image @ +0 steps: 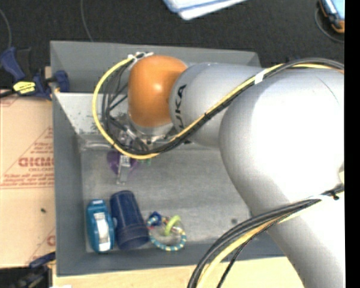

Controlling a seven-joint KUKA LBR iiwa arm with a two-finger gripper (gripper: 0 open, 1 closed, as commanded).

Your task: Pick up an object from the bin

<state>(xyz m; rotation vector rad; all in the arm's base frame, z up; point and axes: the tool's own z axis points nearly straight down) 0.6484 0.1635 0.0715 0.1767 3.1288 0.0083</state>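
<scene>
grasp step is judged to be in hand. the hand is found low in the upper left part of the bin, under the orange wrist cover, right at a small purple thing lying on the bin floor near the far wall. whether the purple thing is touched or just beside cannot be told. how far the hand is open cannot be told either, since it is mostly hidden by wrist and cables; nothing is seen clearly held. well apart, along the near wall, a light blue flat thing, a dark blue cylinder and a beaded ring are lined up close together. next, a firm closing on the purple thing and a straight lift are probably called for.
</scene>
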